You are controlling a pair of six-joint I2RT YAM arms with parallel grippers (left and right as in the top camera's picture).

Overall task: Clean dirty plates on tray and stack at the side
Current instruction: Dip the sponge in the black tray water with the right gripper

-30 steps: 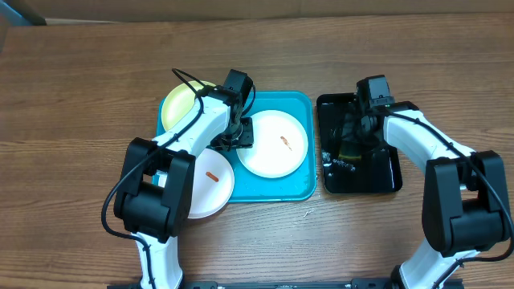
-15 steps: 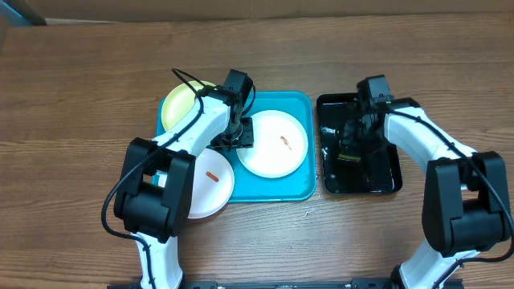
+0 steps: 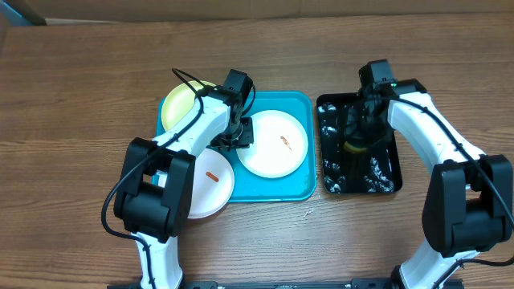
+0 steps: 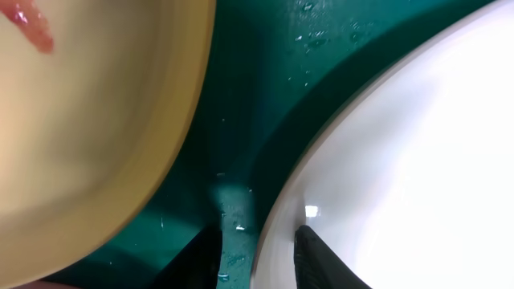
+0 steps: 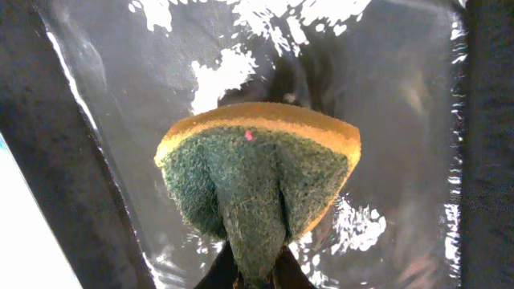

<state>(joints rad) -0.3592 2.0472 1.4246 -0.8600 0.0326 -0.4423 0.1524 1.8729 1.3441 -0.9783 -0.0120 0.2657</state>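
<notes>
The turquoise tray (image 3: 299,189) holds a white plate (image 3: 277,148) with an orange smear. A pale yellow-green plate (image 3: 178,104) overlaps the tray's far left corner. A second white plate (image 3: 210,186) with an orange smear hangs over its near left edge. My left gripper (image 3: 239,136) straddles the left rim of the white plate on the tray (image 4: 401,144), one finger on the plate and one over the tray floor (image 4: 241,120), beside the yellow-green plate (image 4: 88,120). My right gripper (image 3: 359,135) is shut on a yellow and green sponge (image 5: 257,172) over the black tray.
The glossy black tray (image 3: 385,183) stands right of the turquoise tray and holds water with white glints of light. Bare wooden table (image 3: 80,80) lies all around.
My right gripper has shifted the sponge slightly toward the far side of the black tray, and bright glints of light now show across that tray. The left arm and the plates have not moved.
</notes>
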